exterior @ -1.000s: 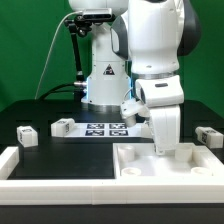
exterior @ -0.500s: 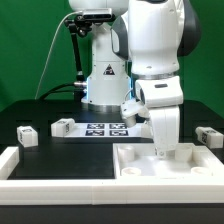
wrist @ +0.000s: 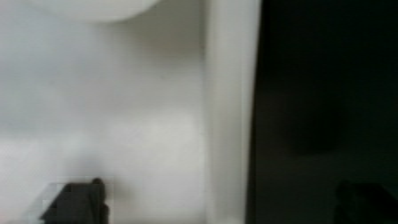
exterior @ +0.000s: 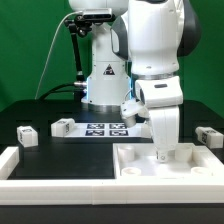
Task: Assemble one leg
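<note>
Exterior view shows the gripper [exterior: 160, 153] down on the white panel [exterior: 140, 171], its fingers [wrist: 75, 200] spread wide with the panel's raised edge between them. A leg [exterior: 208, 135] lies on the black table [exterior: 70, 146] at that view's right, apart from the gripper. It is too small to tell its long axis.

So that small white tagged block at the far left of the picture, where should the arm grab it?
Probably from straight above, closing the gripper across two opposite side faces of the leg. It lies low and alone on the table, with bare surface on both sides and nothing over it.
</note>
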Motion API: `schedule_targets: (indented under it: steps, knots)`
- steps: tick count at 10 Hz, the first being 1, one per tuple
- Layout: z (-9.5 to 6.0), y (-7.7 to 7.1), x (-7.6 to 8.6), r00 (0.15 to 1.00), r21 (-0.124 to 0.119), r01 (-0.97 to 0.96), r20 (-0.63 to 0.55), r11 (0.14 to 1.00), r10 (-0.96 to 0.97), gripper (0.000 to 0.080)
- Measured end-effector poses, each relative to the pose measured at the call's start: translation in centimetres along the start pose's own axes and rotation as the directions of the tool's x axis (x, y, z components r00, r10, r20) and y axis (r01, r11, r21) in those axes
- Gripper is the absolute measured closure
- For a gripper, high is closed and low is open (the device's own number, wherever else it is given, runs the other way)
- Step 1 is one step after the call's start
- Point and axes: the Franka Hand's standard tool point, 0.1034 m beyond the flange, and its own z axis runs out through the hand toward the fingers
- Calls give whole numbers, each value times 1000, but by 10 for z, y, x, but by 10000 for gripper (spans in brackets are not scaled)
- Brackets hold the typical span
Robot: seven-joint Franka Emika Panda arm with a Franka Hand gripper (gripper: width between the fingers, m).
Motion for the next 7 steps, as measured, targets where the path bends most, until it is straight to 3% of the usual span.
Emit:
schedule_targets:
  steps: [2,5,7]
  knots:
    - [-2,0,1,1000,-2,-13,1,1000,13,150]
    - [-34,-18,14,995,-39,-97,23,995,98,150]
    - [-53,-26,32,983,-69,-179,24,981,182,150]
